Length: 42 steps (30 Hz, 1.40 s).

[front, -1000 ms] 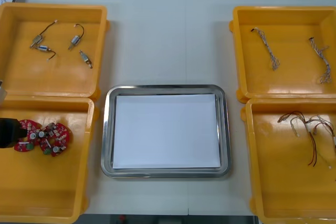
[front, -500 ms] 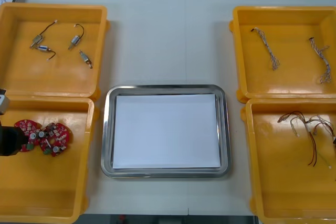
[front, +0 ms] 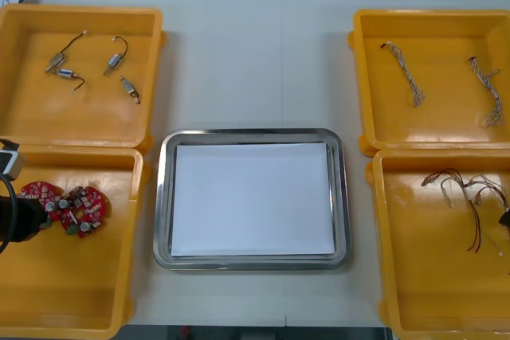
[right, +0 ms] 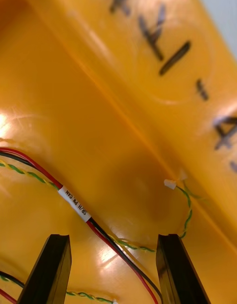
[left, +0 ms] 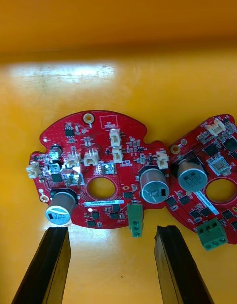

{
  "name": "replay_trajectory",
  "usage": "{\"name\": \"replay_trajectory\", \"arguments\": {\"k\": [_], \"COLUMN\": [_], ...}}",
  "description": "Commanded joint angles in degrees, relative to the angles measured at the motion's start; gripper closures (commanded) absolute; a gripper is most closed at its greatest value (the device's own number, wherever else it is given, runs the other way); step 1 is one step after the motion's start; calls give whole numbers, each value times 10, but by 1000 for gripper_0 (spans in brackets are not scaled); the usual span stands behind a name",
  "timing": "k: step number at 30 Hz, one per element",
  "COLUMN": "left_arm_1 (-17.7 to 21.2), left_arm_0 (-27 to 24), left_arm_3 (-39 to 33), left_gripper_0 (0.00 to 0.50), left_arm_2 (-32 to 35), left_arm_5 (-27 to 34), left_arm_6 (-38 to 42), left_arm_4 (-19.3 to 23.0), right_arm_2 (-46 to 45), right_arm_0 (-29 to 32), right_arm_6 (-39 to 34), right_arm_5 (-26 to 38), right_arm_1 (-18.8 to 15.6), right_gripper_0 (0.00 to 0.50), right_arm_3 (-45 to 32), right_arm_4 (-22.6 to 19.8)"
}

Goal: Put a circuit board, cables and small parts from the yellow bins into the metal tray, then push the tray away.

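Left fingers [left: 49,264], spread, have settled over a circuit board [left: 98,175] left of the metal tray [front: 163,197]; right fingers [right: 49,269], spread, reach cables [right: 74,205]; nothing grasped.

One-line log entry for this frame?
left gripper: open, facing circuit boards in near-left yellow bin | right gripper: open, over red-and-black cable in near-right yellow bin | metal tray: nothing placed yet

Left claw [left: 111,232] lowered over circuit boards [front: 68,206]; right claw [right: 112,242] edging in over cables [front: 466,197]
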Motion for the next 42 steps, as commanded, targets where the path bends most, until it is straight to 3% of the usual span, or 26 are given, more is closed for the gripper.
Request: {"name": "replay_trajectory", "arguments": {"k": [1,11,22,23,25,26,27,29,42], "left_arm_1": [-14,-29,-30,-31,-34,-36,-37,-44,-54], "left_arm_0": [18,18,22,21,22,23,24,24,26], "left_arm_3": [-11,-11,-11,-11,-11,-11,-11,-7,-4], "left_gripper_0": [0,0,0,0,0,0,0,0,0], "left_arm_2": [-12,-19,-22,-24,-28,-29,-29,-29,-39], "left_arm_5": [-7,-7,-7,-7,-7,-9,-10,-12,-22], "left_arm_6": [-77,-86,-88,-88,-88,-88,-87,-88,-88], "left_arm_4": [-12,-34,-22,-22,-26,-28,-28,-28,-36], "right_arm_2": [9,15,30,31,31,31,31,31,31], "right_arm_0": [8,7,7,7,7,7,7,7,-7], "right_arm_6": [-16,-15,-21,-21,-21,-21,-21,-18,-9], "right_arm_5": [-5,-6,-15,-15,-15,-15,-15,-15,-10], "right_arm_1": [13,25,28,28,28,28,28,28,28], "right_gripper_0": [0,0,0,37,179,179,404,484,500], "right_arm_3": [-2,-2,-2,-2,-2,-2,-2,-2,-3], "right_arm_4": [5,9,23,23,23,22,22,21,21]}}
